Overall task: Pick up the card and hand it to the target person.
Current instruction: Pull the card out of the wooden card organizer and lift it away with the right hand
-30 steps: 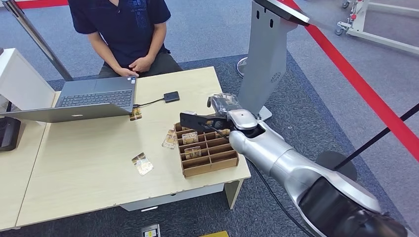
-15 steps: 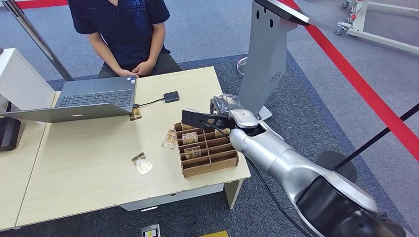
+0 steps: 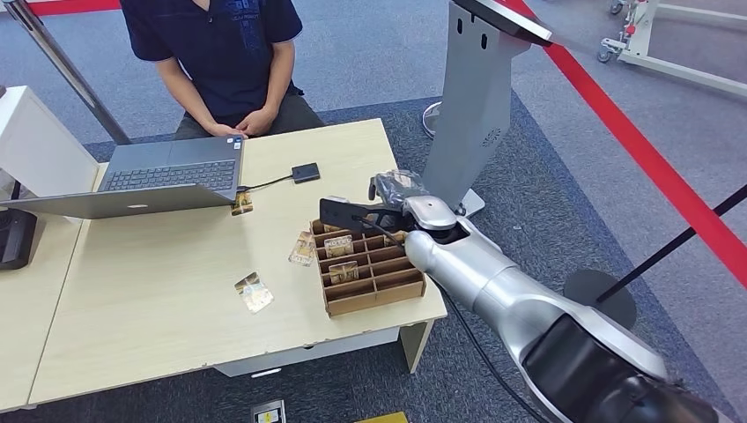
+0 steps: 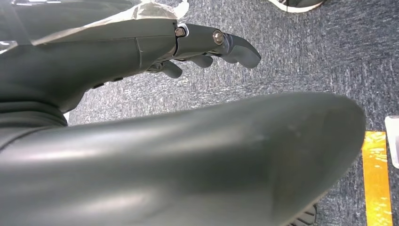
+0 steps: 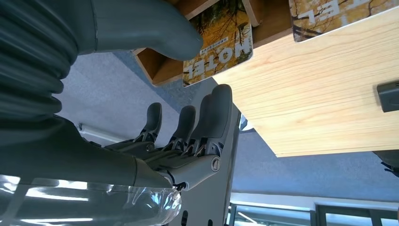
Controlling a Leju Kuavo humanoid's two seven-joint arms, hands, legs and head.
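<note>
The wooden card rack (image 3: 374, 282) stands at the table's right front corner with several cards upright in its slots (image 3: 339, 245). My right hand (image 3: 392, 198) hovers over the rack's far right end. In the right wrist view a yellow "HOTEL" card (image 5: 221, 42) sticks up out of a slot, my thumb (image 5: 183, 40) touches its face, and the fingers (image 5: 214, 110) are spread just off its edge. The seated person (image 3: 225, 53) waits behind the table with hands folded. My left hand (image 4: 207, 44) hangs over the carpet and holds nothing.
Loose cards lie on the table (image 3: 254, 292), beside the rack (image 3: 302, 248) and by the laptop (image 3: 241, 204). An open laptop (image 3: 167, 172) and a small black device (image 3: 306, 172) sit further back. A grey kiosk stand (image 3: 476, 97) rises just right of my hand.
My right hand has shifted a little back and left over the rack's far end. The person and the cards on the table have stayed put.
</note>
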